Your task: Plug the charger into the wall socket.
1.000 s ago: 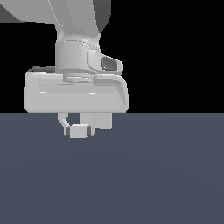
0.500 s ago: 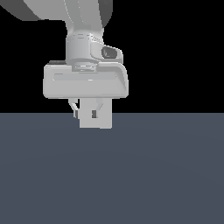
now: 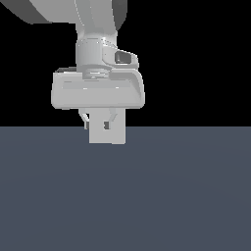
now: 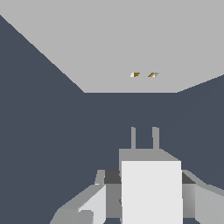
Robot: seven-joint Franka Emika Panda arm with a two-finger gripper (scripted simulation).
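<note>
Heads up, a lot is hidden from you here. In the exterior view the flat pale grey square wall socket plate shows behind and below the pincer, its top hidden by the housing; you also get the arm's white wrist housing and, hanging under it, the pincer [image 3: 99, 119] with the small pale grey-white boxy charger [image 3: 107, 132] between its fingers. The fingers are mostly tucked behind the housing and the block, so only short stubs show on either side. The upper arm is cut off by the frame.

The wrist view fills in the rest. There's one charger [image 4: 151, 188], its near end cut off by the frame edge, with two thin grey prongs [image 4: 144, 138] sticking out of its far face. There's one wall socket [image 4: 113, 48], so big in the frame that its edges run out of the picture, with two tiny yellowish holes [image 4: 143, 75] close together. The prongs point toward those holes but are well apart from the plate, with dark blue-grey worktop [image 4: 52, 131] between.

The pincer [image 4: 148, 197] is closed down on the charger's sides, one grey finger showing on each side, and holds the block off the worktop.
</note>
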